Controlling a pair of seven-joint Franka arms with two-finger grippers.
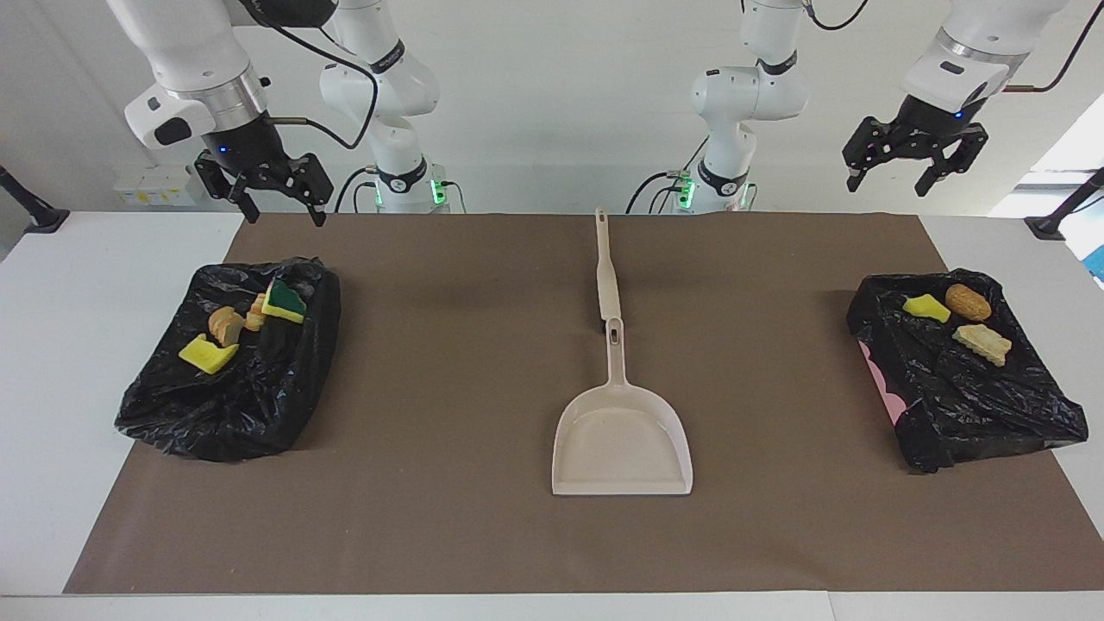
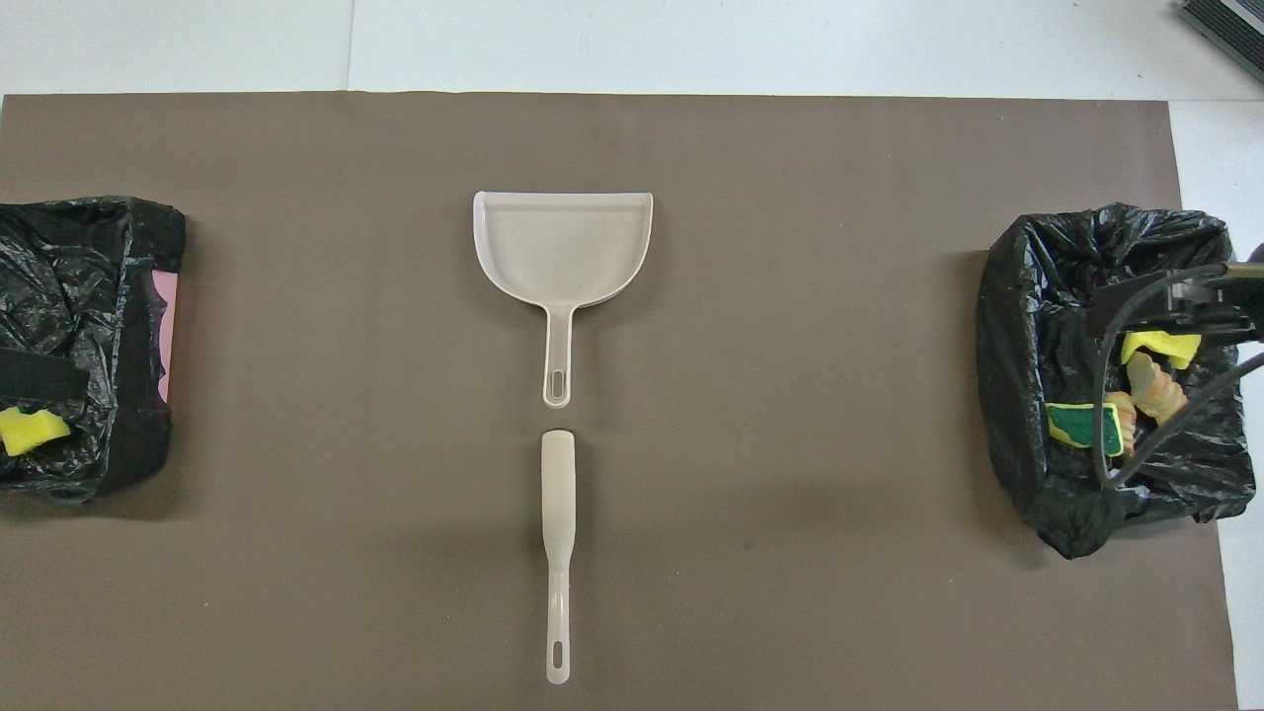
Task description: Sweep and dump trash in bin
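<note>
The trash lies in two bins lined with black bags. The bin (image 1: 207,427) at the right arm's end holds a yellow sponge chunk (image 1: 207,354), a tan bread lump (image 1: 226,325), a green-topped sponge (image 1: 285,302) and an orange scrap. The bin (image 1: 992,414) at the left arm's end holds a yellow sponge (image 1: 925,307), a brown lump (image 1: 968,302) and a tan piece (image 1: 981,343). My right gripper (image 1: 283,211) hangs open and empty above the table's edge by its bin. My left gripper (image 1: 888,183) hangs open and empty, raised near its bin.
A beige dustpan (image 1: 621,440) lies mid-table on the brown mat (image 1: 431,388), its handle toward the robots. A beige brush (image 1: 604,267) lies in line with it, nearer to the robots. In the overhead view they show as dustpan (image 2: 563,247) and brush (image 2: 558,533).
</note>
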